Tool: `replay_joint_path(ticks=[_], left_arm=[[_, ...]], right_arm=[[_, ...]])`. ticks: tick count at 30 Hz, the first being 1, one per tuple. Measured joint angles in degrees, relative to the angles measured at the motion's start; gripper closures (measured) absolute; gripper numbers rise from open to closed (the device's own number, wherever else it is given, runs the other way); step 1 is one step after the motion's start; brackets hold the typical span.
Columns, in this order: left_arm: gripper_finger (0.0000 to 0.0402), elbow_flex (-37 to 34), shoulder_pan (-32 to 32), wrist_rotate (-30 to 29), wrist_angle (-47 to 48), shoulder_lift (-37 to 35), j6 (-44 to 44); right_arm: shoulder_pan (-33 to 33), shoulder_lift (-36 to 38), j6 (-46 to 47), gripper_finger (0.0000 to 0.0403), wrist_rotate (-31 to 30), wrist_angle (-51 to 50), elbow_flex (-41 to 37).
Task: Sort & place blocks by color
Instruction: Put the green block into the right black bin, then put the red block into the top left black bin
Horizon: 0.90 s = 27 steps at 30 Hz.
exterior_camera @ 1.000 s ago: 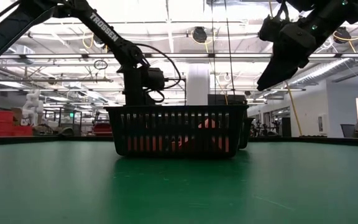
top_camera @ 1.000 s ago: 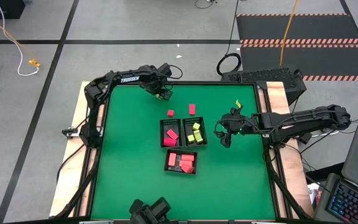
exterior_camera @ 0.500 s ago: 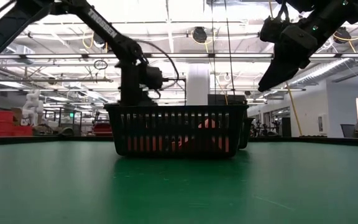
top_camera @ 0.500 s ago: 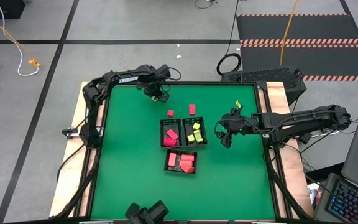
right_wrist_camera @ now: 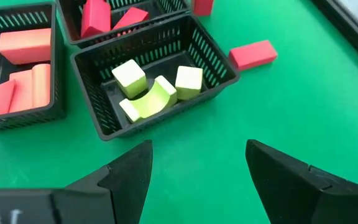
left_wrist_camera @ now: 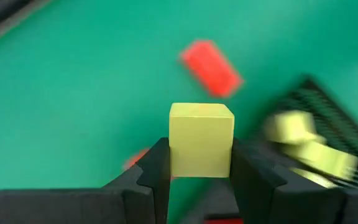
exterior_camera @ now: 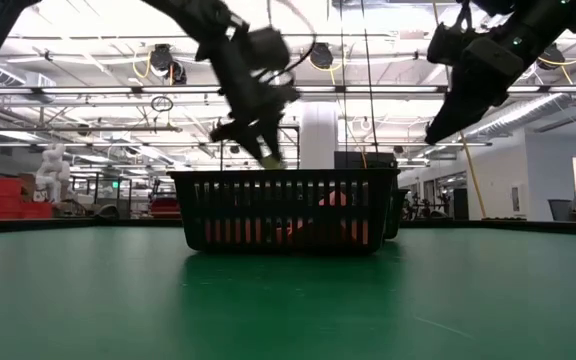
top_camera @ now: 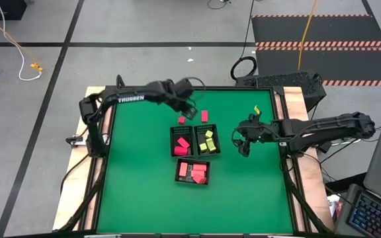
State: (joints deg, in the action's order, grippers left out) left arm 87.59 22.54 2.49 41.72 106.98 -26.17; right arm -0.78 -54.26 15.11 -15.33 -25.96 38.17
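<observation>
A yellow-green cube [left_wrist_camera: 201, 139] is clamped between the two fingers of the left end effector [top_camera: 188, 106], held in the air above the green desk [top_camera: 137, 172] just behind the tray of yellow-green blocks [right_wrist_camera: 157, 93]. That black mesh tray [right_wrist_camera: 219, 78] holds three yellow-green pieces, one of them curved. Beside it stands a second tray [right_wrist_camera: 51, 112] with pink blocks [right_wrist_camera: 23, 45], and in front of the pair a third tray [top_camera: 193, 171] also holds red ones. Two red blocks lie loose on the desk behind the trays: a small one [top_camera: 181, 120] and a bar [top_camera: 204, 116]. The right end effector [top_camera: 243, 139] hovers to the right of the yellow-green tray, its fingers [right_wrist_camera: 126, 174] spread apart and holding nothing.
</observation>
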Motion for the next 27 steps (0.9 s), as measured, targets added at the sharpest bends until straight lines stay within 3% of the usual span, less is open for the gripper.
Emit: replay_joint_path(ticks=[7, 15, 23, 27], left_arm=[[0.0275, 0.0, -11.64, -3.76, -7.65, 0.0, -3.51], [0.0269, 0.02, -15.54, -5.49, -7.92, 4.23, -5.96], [0.0058, -0.02, -14.45, -5.51, -8.98, 3.73, -3.85], [0.001, 0.0, -13.18, -5.51, -9.74, 2.06, -0.67]], right_arm=[[0.0, 5.63, 2.07, 0.0152, -2.77, 0.01, 0.0], [0.0, 6.59, 4.35, 0.0152, -2.69, 0.95, 0.0], [1.65, 4.16, -1.93, 0.0152, -2.69, 4.35, 0.0], [5.48, 1.91, -5.03, 0.0152, -2.54, 8.23, 0.0]])
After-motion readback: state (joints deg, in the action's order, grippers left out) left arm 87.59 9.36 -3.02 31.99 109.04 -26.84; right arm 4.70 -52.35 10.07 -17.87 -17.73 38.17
